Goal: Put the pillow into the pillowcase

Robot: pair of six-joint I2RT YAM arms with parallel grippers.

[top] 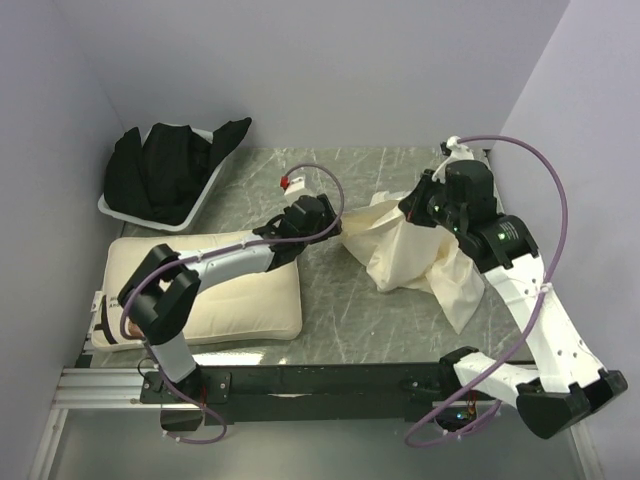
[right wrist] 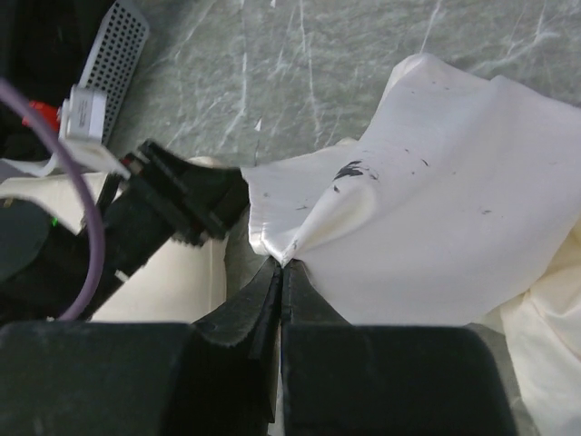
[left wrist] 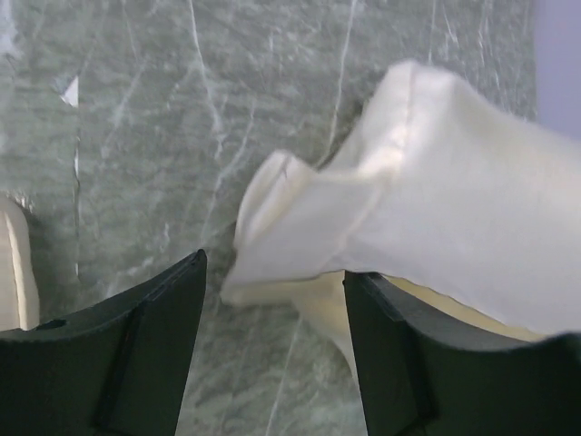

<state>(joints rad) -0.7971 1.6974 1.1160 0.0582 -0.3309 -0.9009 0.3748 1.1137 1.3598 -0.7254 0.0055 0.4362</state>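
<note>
The pillow lies flat at the left, and my left arm crosses over it. The pillowcase is a crumpled heap in the middle right. My right gripper is shut on a fold of the pillowcase and holds it raised above the table; from above it shows at the heap's top. My left gripper is open at the pillowcase's left edge, with a corner of the cloth between its fingertips. It also shows in the top view. A strip of the pillow shows in the right wrist view.
A white tray holding bundled black cloth stands at the back left. Grey walls close the table on the left, back and right. Bare marble-patterned tabletop lies between the pillow and the pillowcase.
</note>
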